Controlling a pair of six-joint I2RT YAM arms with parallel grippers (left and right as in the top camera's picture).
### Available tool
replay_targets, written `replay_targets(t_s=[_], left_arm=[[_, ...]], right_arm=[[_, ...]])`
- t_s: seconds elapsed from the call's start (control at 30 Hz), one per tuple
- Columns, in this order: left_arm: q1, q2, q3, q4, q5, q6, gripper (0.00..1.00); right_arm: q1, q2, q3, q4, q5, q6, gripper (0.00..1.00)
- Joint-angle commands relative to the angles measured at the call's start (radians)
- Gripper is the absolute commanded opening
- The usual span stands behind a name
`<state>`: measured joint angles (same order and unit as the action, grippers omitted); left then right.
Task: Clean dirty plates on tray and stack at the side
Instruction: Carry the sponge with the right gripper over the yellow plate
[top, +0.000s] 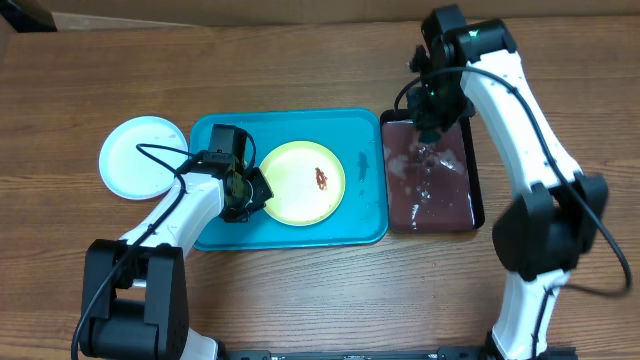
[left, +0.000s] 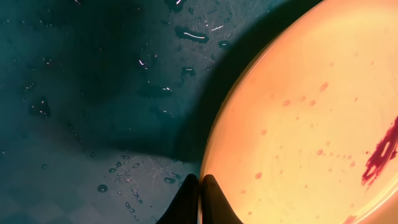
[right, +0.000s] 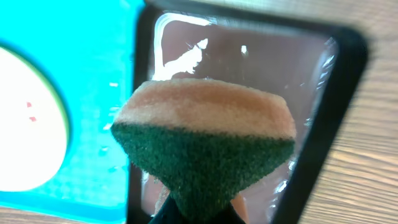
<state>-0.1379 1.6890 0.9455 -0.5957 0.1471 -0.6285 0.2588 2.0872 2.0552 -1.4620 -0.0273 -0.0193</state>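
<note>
On the far left a white plate (top: 140, 158) lies on the wooden table (top: 300, 60), just outside the tray (top: 365, 205). Its face looks clean, so one plate at least seems done. Whether another lies under it cannot be told, and no light blue plate shows apart from it.

The tray is smooth turquoise plastic with rounded corners and a raised rim, and its floor is beaded with water droplets (left: 134, 177). In it sits the yellow-green plate (top: 303, 183), round, shallow and glossy, with a reddish-brown smear (top: 321, 179) near its middle. This one is left to wipe and then stack.

The left gripper (left: 200, 198) is at the plate's left edge. Its dark fingers are pressed together and appear to pinch the thin rim, probably to steady it.

To the right, touching the tray's side, is a narrow black tray (top: 474, 170) holding murky reddish liquid (top: 430, 190). Above it the right gripper (top: 428, 128) is clamped on a sponge (right: 205, 137). The sponge has coarse green scouring fibre on top and soft peach foam below, and is squeezed to a wedge where the fingers grip it.
</note>
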Motion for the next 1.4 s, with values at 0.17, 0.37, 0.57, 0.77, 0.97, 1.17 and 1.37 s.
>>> replay_targets(t_s=[0.17, 0.37, 0.57, 0.77, 0.97, 1.17, 1.37], left_arm=[[-0.008, 0.005, 0.008, -0.006, 0.011, 0.005, 0.05], [-0.008, 0.005, 0.008, -0.006, 0.011, 0.005, 0.05], [-0.008, 0.005, 0.008, -0.005, 0.011, 0.005, 0.05], [-0.008, 0.005, 0.008, -0.006, 0.011, 0.005, 0.05], [-0.008, 0.005, 0.008, -0.006, 0.011, 0.005, 0.05], [-0.008, 0.005, 0.008, -0.006, 0.011, 0.005, 0.05], [-0.008, 0.005, 0.008, -0.006, 0.011, 0.005, 0.05]], right_arm=[[0.163, -0.134, 0.026, 0.010, 0.124, 0.023, 0.04], [0.317, -0.132, -0.007, 0.090, 0.120, 0.086, 0.04], [0.409, -0.123, -0.126, 0.224, 0.177, 0.163, 0.04], [0.468, -0.079, -0.237, 0.343, 0.282, 0.170, 0.04], [0.497, -0.012, -0.270, 0.428, 0.282, 0.173, 0.04], [0.500, 0.061, -0.270, 0.449, 0.297, 0.173, 0.04], [0.500, 0.102, -0.270, 0.455, 0.296, 0.174, 0.06]])
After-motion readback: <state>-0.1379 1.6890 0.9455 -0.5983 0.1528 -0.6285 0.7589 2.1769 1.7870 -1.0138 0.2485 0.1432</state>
